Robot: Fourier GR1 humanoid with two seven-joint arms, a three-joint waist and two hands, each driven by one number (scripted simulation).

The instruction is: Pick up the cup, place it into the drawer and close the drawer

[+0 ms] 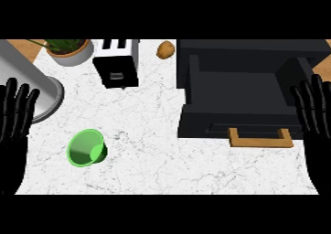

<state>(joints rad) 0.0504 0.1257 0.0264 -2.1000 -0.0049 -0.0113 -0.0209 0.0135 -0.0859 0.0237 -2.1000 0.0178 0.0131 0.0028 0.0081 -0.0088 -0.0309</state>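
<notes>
Near the front-left corner of the white marble counter, the green plastic cup lay tipped on its side, mouth toward the left edge, untouched. The black drawer unit with its wooden handle sat at the right edge, open. Left hand and right hand were spread, fingers up, holding nothing. Probably best: left hand wraps the cup's wall from above, avoiding rolling it.

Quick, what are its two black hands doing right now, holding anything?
Left hand: open, fingers up, holding nothing, resting at the left edge.
Right hand: open, fingers up, holding nothing, resting at the right edge.
</notes>
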